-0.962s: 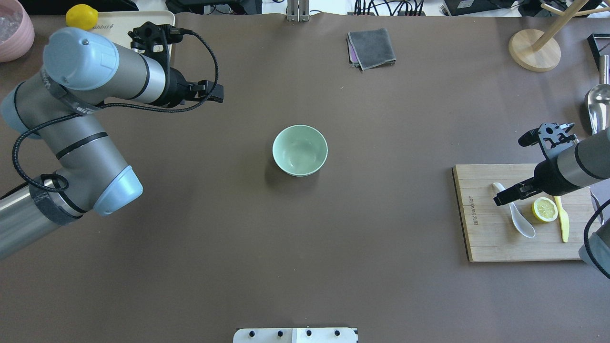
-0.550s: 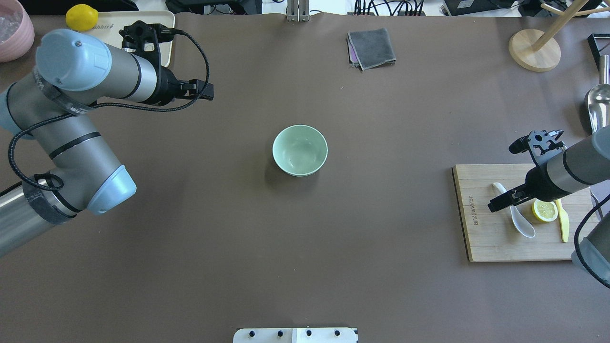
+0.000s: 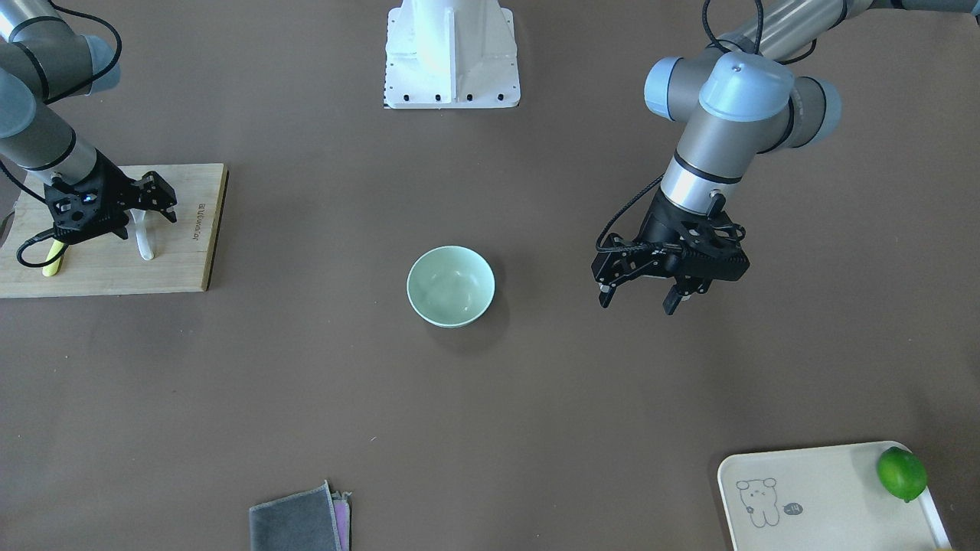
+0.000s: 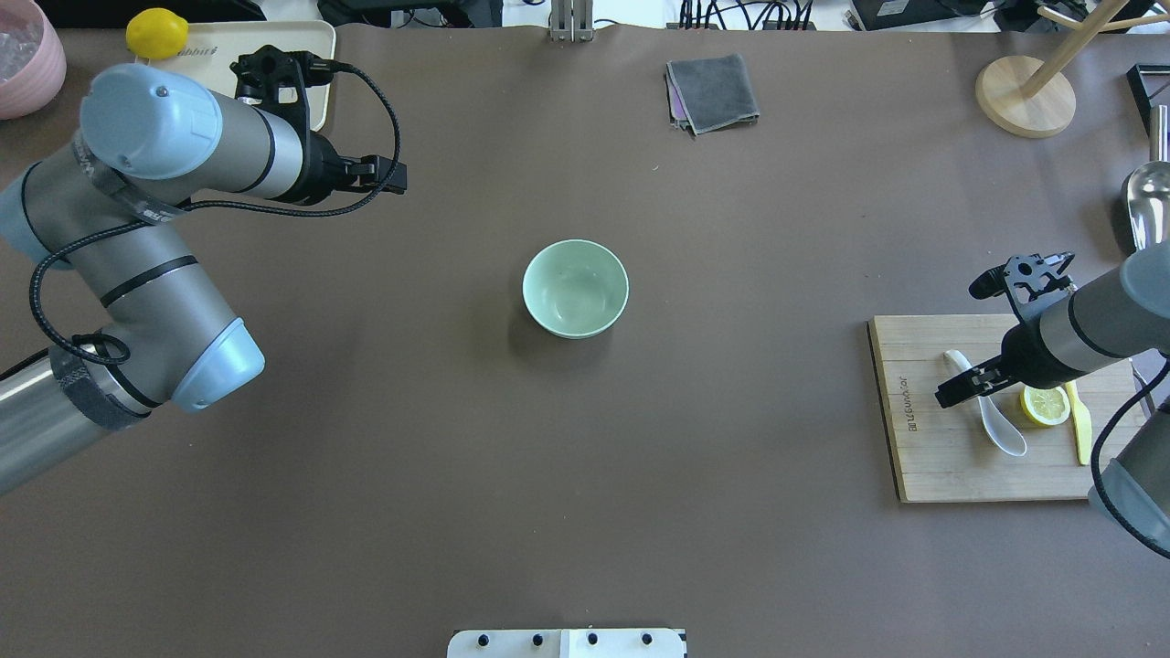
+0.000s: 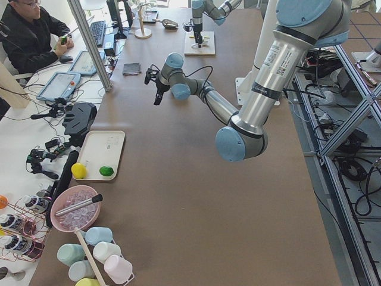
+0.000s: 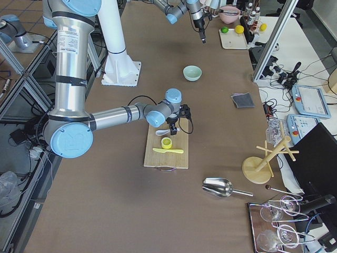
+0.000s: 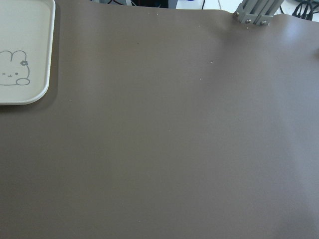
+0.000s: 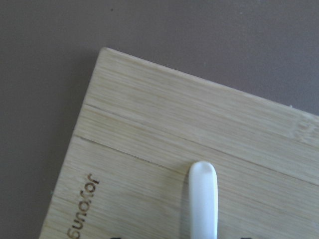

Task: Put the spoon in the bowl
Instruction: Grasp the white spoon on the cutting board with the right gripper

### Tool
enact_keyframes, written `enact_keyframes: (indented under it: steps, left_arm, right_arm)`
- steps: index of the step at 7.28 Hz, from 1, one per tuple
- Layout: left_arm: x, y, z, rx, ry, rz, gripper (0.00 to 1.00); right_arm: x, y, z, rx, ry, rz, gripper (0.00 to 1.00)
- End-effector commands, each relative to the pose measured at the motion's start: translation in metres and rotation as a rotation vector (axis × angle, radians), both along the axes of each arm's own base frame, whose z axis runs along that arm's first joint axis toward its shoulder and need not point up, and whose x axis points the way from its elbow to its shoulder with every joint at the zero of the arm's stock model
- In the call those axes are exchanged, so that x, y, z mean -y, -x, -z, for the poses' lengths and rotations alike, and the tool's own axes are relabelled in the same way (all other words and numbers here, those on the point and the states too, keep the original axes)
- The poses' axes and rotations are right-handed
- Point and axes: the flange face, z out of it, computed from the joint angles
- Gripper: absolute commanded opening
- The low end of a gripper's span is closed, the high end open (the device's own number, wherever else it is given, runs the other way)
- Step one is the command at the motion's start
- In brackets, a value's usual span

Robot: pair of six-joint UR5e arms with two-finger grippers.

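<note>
The white spoon (image 4: 996, 425) lies on a wooden cutting board (image 4: 932, 461) at the right of the table, its handle pointing away from the robot. My right gripper (image 4: 964, 386) is open and low over the handle. In the right wrist view the handle tip (image 8: 203, 196) lies centred between the two fingertips, which only just show at the bottom edge. The mint-green bowl (image 4: 575, 288) stands empty at the table's middle. My left gripper (image 3: 639, 295) is open and empty, hovering to the bowl's left in the overhead view (image 4: 393, 178).
A lemon half (image 4: 1045, 405) and a yellow knife (image 4: 1082, 420) lie on the board beside the spoon. A grey cloth (image 4: 713, 91) lies at the back. The cream bear tray (image 3: 819, 497) holds a lime (image 3: 902, 473). A wooden stand (image 4: 1024, 96) and a metal scoop (image 4: 1147, 206) are at the far right.
My right gripper has moved left and down over the spoon's handle. My left arm drew back a little to the left. Spoon and bowl have not moved.
</note>
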Motion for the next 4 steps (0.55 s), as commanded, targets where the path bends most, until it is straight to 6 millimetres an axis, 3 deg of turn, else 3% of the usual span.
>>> enact_keyframes:
  steps: [1,3,4]
  left_arm:
    - [0.000,0.001,0.000,-0.001,0.000,0.000,0.98]
    - [-0.001,0.001,0.000,-0.001,0.000,0.000,0.98]
    - [-0.001,0.001,-0.003,0.001,0.003,0.000,0.98]
  right_arm:
    - [-0.001,-0.001,-0.002,-0.001,-0.005,0.010,0.00]
    - [-0.001,-0.002,-0.003,0.001,-0.003,0.013,0.00]
    - [0.002,-0.004,0.008,0.018,-0.014,0.007,0.00]
